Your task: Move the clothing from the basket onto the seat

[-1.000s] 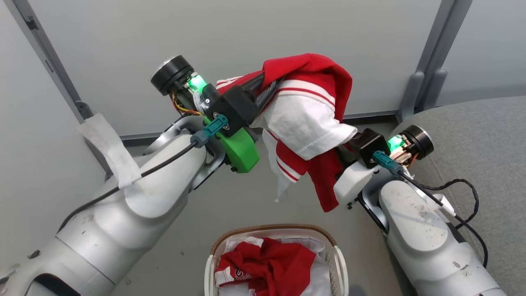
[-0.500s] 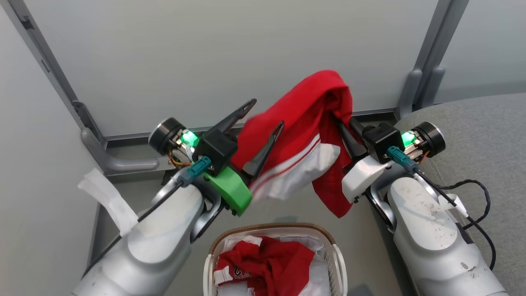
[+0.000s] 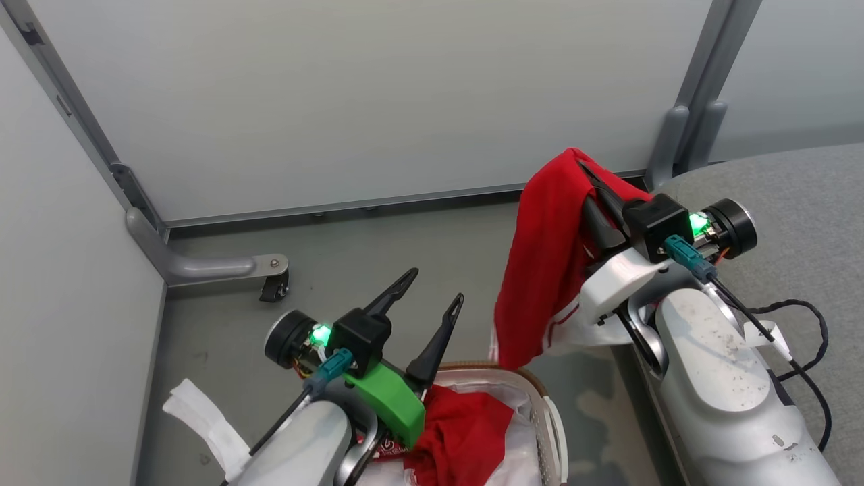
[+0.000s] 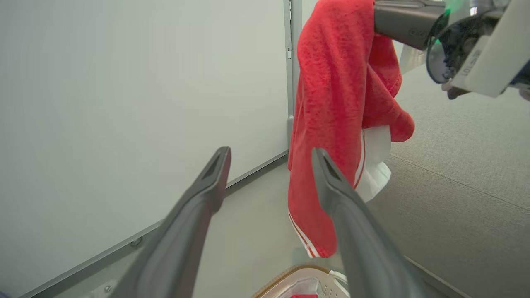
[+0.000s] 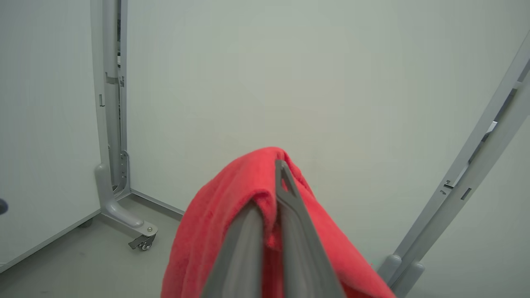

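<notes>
A red garment [image 3: 547,263] with white striped trim and a white inner side hangs from my right gripper [image 3: 588,174], which is shut on its top fold, just left of the grey seat [image 3: 796,202]. The right wrist view has the fabric [image 5: 232,215] draped over the closed fingers [image 5: 290,207]. My left gripper [image 3: 435,287] stands open with nothing in it, above the basket's [image 3: 543,405] far rim, its fingers [image 4: 207,186] spread. More red clothing [image 3: 466,432] lies in the basket on the white liner. From the left wrist the hanging garment [image 4: 331,103] is right of the open fingers, the seat [image 4: 455,165] behind it.
Pale partition panels close off the back and left. A grey post foot with a caster [image 3: 273,287] stands on the floor at the left. A black cable [image 3: 796,317] lies on the seat beside my right arm. Grey floor [image 3: 378,250] spreads between basket and wall.
My left gripper has let go of the garment and dropped toward the basket. The garment now hangs from the right gripper alone, closer to the seat. The head camera has barely moved.
</notes>
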You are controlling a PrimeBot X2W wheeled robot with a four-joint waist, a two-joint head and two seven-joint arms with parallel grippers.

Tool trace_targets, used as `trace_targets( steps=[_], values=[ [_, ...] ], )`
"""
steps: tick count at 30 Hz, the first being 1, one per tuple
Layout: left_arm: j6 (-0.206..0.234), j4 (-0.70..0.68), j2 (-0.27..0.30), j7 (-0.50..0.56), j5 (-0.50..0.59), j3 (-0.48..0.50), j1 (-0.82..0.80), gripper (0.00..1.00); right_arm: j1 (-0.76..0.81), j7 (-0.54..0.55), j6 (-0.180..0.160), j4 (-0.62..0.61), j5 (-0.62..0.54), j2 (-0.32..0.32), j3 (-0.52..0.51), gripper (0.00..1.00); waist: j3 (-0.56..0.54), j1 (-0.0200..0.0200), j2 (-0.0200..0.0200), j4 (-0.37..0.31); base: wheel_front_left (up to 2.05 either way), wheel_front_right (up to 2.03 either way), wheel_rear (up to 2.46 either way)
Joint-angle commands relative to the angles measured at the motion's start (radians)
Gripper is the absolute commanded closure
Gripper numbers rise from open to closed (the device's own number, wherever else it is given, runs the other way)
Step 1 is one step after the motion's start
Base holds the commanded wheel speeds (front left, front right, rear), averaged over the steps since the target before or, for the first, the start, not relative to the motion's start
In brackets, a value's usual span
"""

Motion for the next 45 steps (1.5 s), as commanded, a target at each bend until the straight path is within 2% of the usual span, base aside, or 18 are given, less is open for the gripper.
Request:
trace_targets(
  steps=[1,11,20,24,29,36,45],
  values=[
    [-0.002,-0.001,-0.007,0.000,0.002,0.017,0.030,0.00,0.019,-0.005,-0.001,-0.007,-0.003,-0.004,-0.009,1.00,0.002,0.0000,0.0000,-0.002,0.00,0.00,0.00],
    [-0.002,-0.039,-0.039,0.001,0.024,0.117,0.145,0.00,0.036,-0.005,-0.001,-0.023,-0.010,-0.004,-0.037,1.00,0.008,0.0000,0.0000,-0.009,0.00,0.00,0.00],
    [-0.002,-0.054,-0.051,0.001,0.037,0.139,0.169,0.00,0.049,-0.005,-0.001,-0.018,-0.017,-0.007,-0.052,1.00,0.011,0.0000,0.0000,-0.015,0.00,0.00,0.00],
    [-0.002,-0.064,-0.051,0.001,0.045,0.138,0.173,0.00,0.047,-0.005,-0.001,-0.017,-0.019,-0.012,-0.065,1.00,0.014,0.0000,0.0000,-0.042,0.00,0.00,0.00],
    [-0.002,-0.082,-0.051,0.000,0.054,0.137,0.168,0.00,0.024,-0.005,-0.001,-0.019,-0.022,-0.028,-0.065,1.00,0.034,0.0000,0.0000,-0.116,0.00,0.00,0.00],
    [-0.002,-0.114,-0.054,0.001,0.079,0.124,0.128,0.00,-0.013,-0.005,-0.001,-0.042,-0.015,-0.054,-0.075,1.00,0.100,0.0000,0.0000,-0.256,0.00,0.00,0.00],
    [-0.001,-0.119,-0.041,0.000,0.093,0.091,0.094,0.00,-0.013,-0.005,-0.001,-0.059,-0.008,-0.055,-0.095,1.00,0.153,0.0000,0.0000,-0.425,0.00,0.00,0.00]
  ],
)
